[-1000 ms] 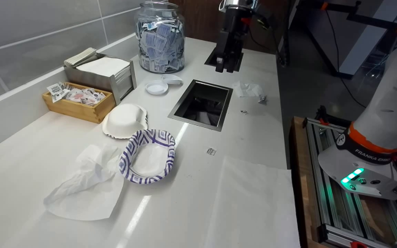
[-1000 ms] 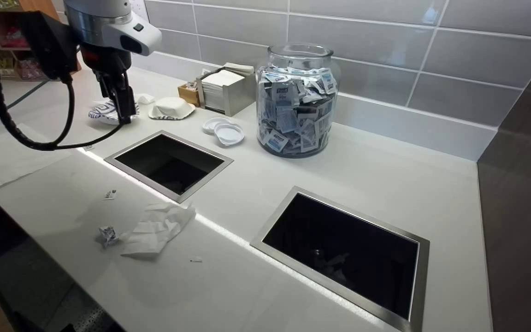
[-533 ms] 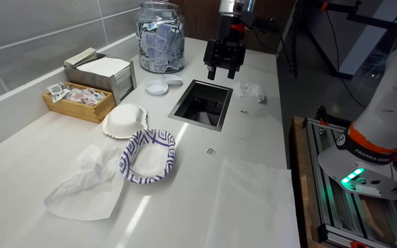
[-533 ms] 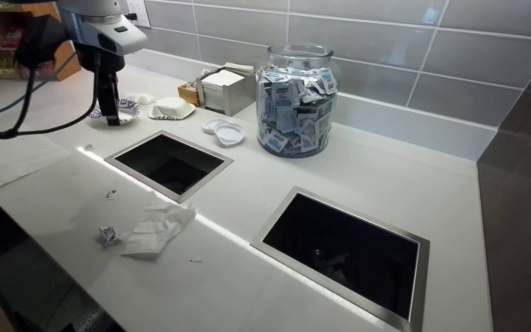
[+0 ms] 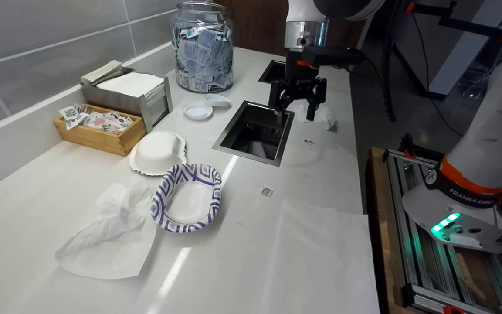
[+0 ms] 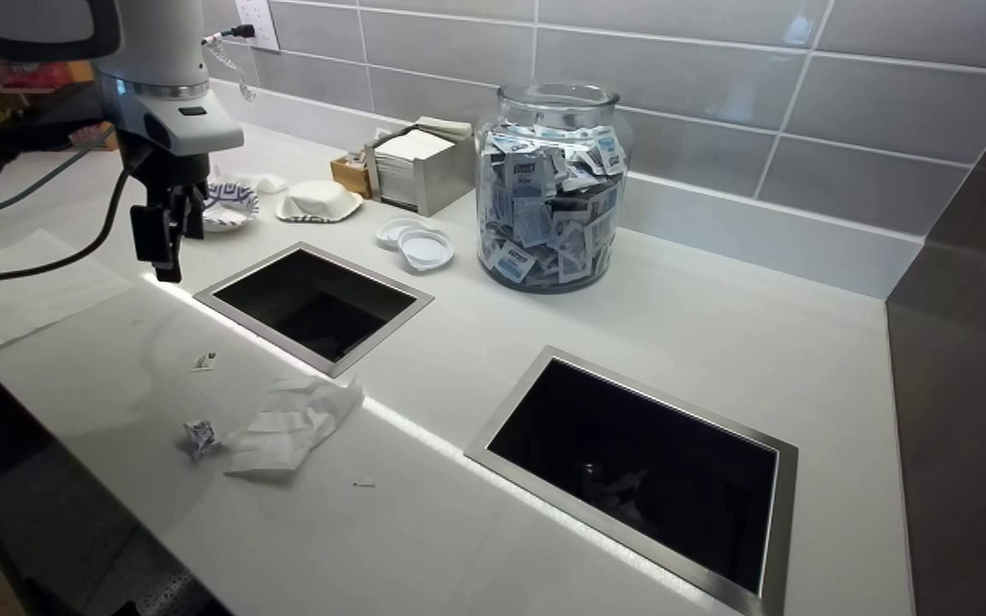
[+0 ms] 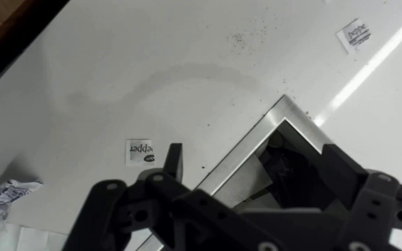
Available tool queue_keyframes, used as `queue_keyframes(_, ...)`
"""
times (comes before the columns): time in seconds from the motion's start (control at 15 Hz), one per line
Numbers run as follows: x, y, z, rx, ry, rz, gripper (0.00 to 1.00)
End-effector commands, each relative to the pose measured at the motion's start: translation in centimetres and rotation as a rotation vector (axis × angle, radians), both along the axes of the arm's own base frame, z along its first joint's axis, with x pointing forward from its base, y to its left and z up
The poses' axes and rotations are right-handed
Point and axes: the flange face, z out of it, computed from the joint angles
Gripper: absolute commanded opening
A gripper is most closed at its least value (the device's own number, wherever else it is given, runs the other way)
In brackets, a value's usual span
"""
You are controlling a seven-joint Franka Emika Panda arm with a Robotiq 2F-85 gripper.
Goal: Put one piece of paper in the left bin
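Observation:
My gripper (image 5: 295,117) is open and empty. In the wrist view its fingers (image 7: 257,160) stand apart over the corner of a steel-rimmed bin (image 7: 246,153). This bin's rim shows in both exterior views (image 5: 247,158) (image 6: 253,329); a second bin (image 6: 527,496) lies farther along. A crumpled white paper (image 6: 288,428) lies beside the bins, partly hidden by the gripper in an exterior view (image 5: 320,117). A crumpled wrapper (image 7: 10,191) touches or nearly touches it. Small pepper-packet scraps (image 7: 140,152) (image 7: 354,35) lie on the counter. A large crumpled napkin (image 5: 111,235) lies near a bowl.
A patterned paper bowl (image 5: 185,222), an upturned bowl (image 5: 157,150), white lids (image 5: 198,111), a wooden packet box (image 5: 116,139), a napkin holder (image 5: 155,104) and a glass jar (image 6: 553,205) stand toward the wall. A flat white sheet (image 5: 320,253) lies near the counter's front edge.
My gripper has turned and come lower, moving away from the far bin to the near bin's inner edge. Its fingers show apart. The papers have not moved.

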Motion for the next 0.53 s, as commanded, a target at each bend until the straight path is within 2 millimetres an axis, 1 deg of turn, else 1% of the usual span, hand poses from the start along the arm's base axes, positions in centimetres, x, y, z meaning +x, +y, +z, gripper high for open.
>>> queue_keyframes(0.0, -2.0, -0.6, -2.0, -0.042, 0.018, -0.006, 1.00)
queue_keyframes(0.27, -3.3, -1.7, -3.4, -0.075, 0.009, -0.011, 1.00)
queue_keyframes(0.47, -3.6, -2.7, -4.3, -0.105, -0.024, -0.011, 1.00)
